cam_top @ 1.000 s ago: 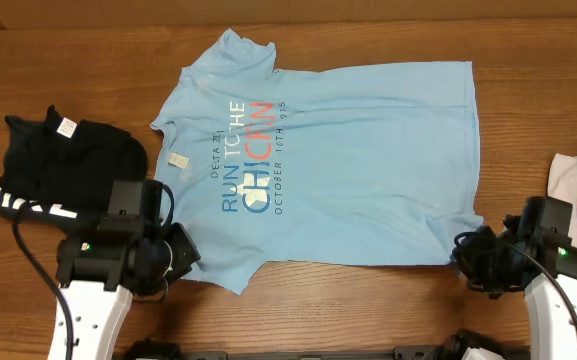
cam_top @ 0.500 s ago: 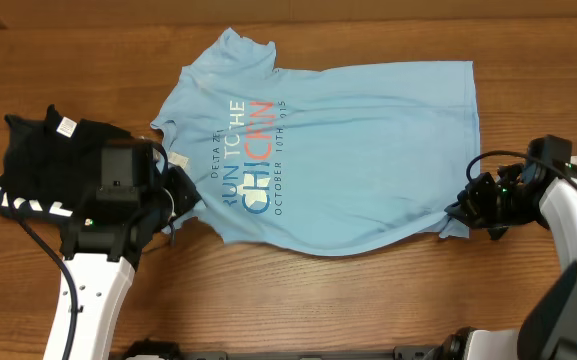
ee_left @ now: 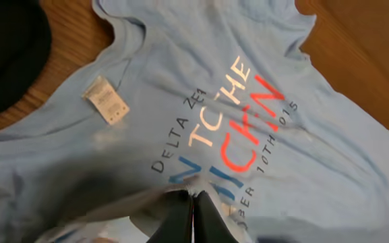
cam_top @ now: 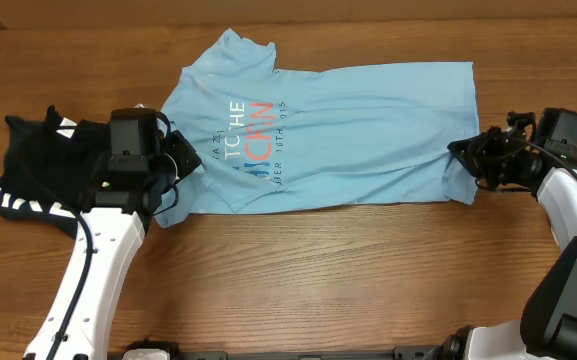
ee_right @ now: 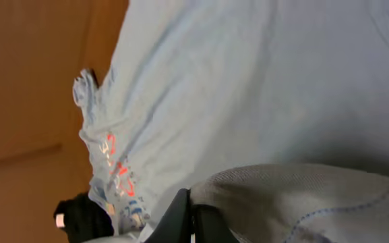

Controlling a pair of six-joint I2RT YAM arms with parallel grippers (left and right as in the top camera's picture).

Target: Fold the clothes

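Left gripper (cam_top: 176,168) at nine o'clock and right gripper (cam_top: 465,152) at three are both pinched tight on the near edge of the light-blue T-shirt (cam_top: 368,120) in the middle of the table (cam_top: 318,290), and unequal travel toward twelve could skew the fold or slip the cloth.

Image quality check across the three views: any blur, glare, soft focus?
Overhead: evenly lit and sharp, T-shirt print readable, only a mild sheen on the table. Left wrist: print legible, but the cloth edge pinched by the left pincer smears out of focus at the bottom. Right wrist: dimmer, and the fold by the right pincer is soft and shadowed.
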